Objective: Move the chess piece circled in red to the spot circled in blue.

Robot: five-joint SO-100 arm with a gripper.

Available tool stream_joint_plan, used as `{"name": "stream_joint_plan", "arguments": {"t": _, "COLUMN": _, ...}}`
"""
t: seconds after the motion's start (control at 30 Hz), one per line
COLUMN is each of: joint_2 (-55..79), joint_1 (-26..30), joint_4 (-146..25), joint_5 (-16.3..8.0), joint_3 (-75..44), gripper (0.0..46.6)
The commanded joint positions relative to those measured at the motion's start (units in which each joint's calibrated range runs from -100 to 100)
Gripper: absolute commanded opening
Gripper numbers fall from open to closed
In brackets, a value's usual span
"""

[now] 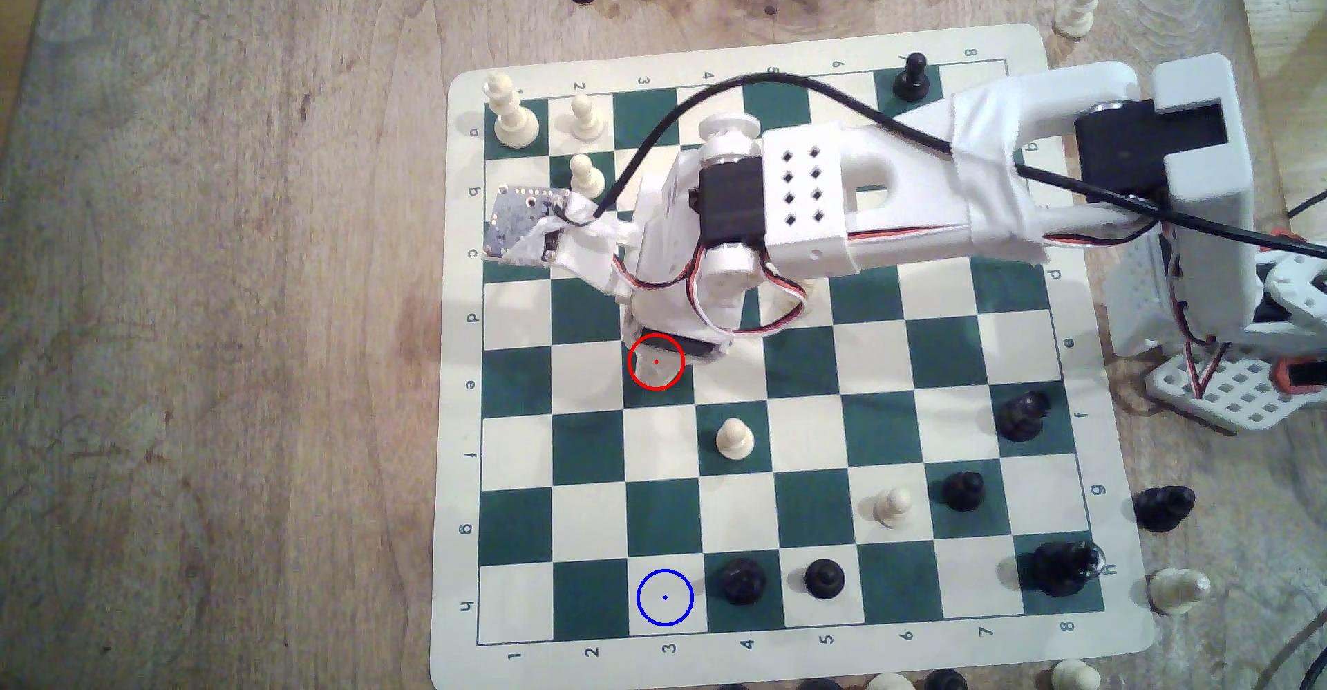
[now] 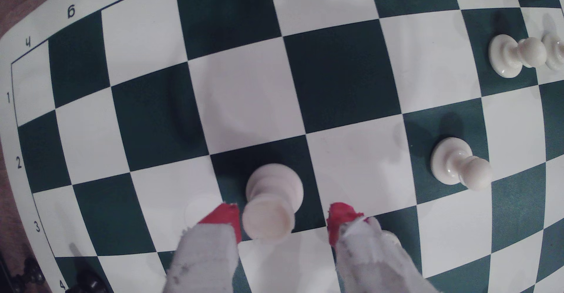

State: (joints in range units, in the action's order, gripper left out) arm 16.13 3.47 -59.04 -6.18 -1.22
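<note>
On dark green square: stout cream chess piece (image 2: 272, 200), cup-topped, between released red-tipped pincer (image 2: 282, 219).

The white arm (image 1: 897, 187) reaches in from the exterior view's right, wrist bent downward. Its gripper (image 2: 282, 223) hangs with red-tipped fingers (image 2: 224, 218) spread apart.

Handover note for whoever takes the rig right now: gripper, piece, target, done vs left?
Gripper: open, red-tipped fingers either side of the chess piece, one close beside it, the other clearly apart.
Piece: upright on its dark green red-circled square, not lifted.
Spot: blue-circled cream square in the board's near row, bare; a black piece stands next to it.
Done: approach. Left: close, lift, carry, place, release.
</note>
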Motion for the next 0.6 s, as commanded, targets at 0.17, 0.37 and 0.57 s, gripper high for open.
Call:
{"name": "stream_joint_plan", "arguments": {"t": 0.17, "joint_2": -0.2, "joint_1": 1.5, "joint_4": 0.8, "joint_5": -0.2, "joint_3": -5.9, "gripper": 14.6}}
{"name": "stream_joint_plan", "arguments": {"t": 0.37, "joint_2": 0.3, "joint_1": 1.4, "joint_4": 0.9, "joint_5": -0.2, "joint_3": -7.0, "gripper": 13.5}}
{"name": "stream_joint_plan", "arguments": {"t": 0.57, "joint_2": 0.3, "joint_1": 1.8, "joint_4": 0.9, "joint_5": -0.2, "joint_3": -7.0, "gripper": 11.6}}
